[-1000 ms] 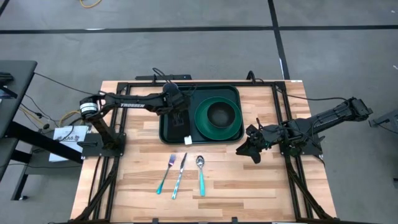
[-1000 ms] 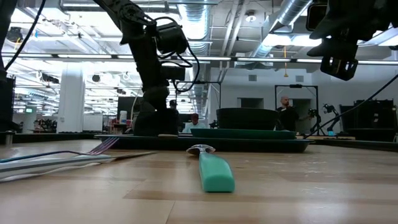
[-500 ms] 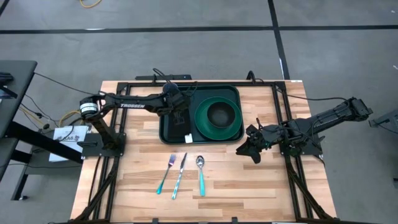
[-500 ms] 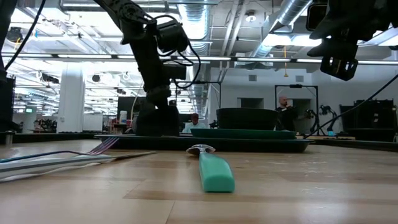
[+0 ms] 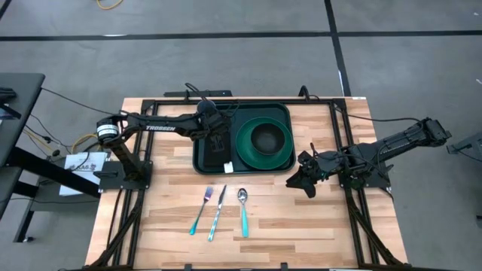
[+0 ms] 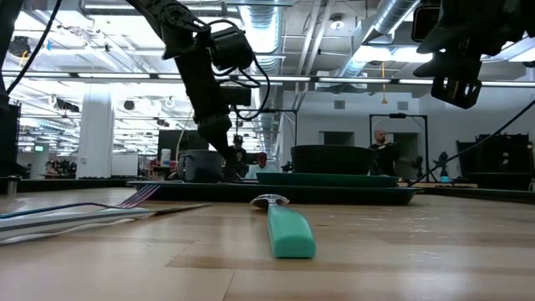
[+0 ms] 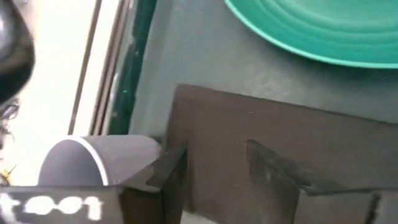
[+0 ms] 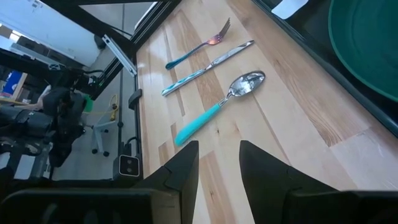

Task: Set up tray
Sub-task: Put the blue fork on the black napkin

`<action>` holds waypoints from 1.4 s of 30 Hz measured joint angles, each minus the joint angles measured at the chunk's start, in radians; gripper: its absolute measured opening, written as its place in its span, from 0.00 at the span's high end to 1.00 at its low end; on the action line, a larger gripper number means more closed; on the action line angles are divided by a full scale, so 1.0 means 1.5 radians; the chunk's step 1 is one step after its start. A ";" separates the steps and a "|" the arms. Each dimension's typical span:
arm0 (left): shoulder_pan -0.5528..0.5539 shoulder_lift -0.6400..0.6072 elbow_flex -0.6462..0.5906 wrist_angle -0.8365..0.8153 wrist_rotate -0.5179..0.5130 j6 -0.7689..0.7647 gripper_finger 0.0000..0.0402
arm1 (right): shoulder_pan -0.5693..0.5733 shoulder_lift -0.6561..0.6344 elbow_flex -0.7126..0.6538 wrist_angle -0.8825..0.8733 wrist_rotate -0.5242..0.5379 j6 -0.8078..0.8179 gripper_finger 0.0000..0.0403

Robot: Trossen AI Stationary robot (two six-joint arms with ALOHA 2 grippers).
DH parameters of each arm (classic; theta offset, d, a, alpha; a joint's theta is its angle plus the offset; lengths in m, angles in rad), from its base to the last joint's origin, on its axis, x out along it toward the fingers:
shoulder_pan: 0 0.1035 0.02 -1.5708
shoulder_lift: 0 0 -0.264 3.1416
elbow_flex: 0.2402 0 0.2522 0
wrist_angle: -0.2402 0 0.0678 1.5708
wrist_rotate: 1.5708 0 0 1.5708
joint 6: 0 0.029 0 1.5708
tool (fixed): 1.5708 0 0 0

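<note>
The dark green tray (image 5: 203, 162) lies at the table's far middle. It holds a round green plate (image 5: 248, 154) with a dark bowl (image 5: 265, 138) on it, a flat black rectangle (image 7: 249, 124) and a grey cup (image 6: 201, 165) standing upright on its base. My left gripper (image 7: 214, 152) hangs open over the tray's left part, above the black rectangle, with the cup (image 7: 93, 165) just outside one finger. My right gripper (image 5: 299, 179) waits open above the table, right of the tray. My left gripper has one finger (image 7: 166, 174) right beside the cup's wall (image 7: 134, 152), coming from above and slanting down. Whether that finger touches the cup I cannot tell. Nothing lies between the two fingers.
A fork (image 5: 202, 209), a knife (image 5: 218, 212) and a teal-handled spoon (image 5: 243, 211) lie side by side on the wood near the front, before the tray. A white tag (image 5: 228, 168) sits at the tray's near rim. Black frame rails run along both table sides.
My left gripper has opened and come up slightly, letting the grey cup go. The cup now stands upright, right beside one finger, on the tray's left part.
</note>
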 joint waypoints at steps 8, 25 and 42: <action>-0.020 0.000 0.000 -0.005 -0.036 -0.011 0.57 | 0.000 0.000 0.000 -0.002 0.000 -0.005 0.73; -0.111 -0.002 0.098 -0.338 0.332 -0.325 0.60 | 0.000 0.000 0.000 -0.007 0.000 -0.003 0.73; -0.361 -0.002 0.097 -0.507 0.360 -0.768 0.60 | 0.000 0.000 0.000 -0.009 0.000 0.008 0.73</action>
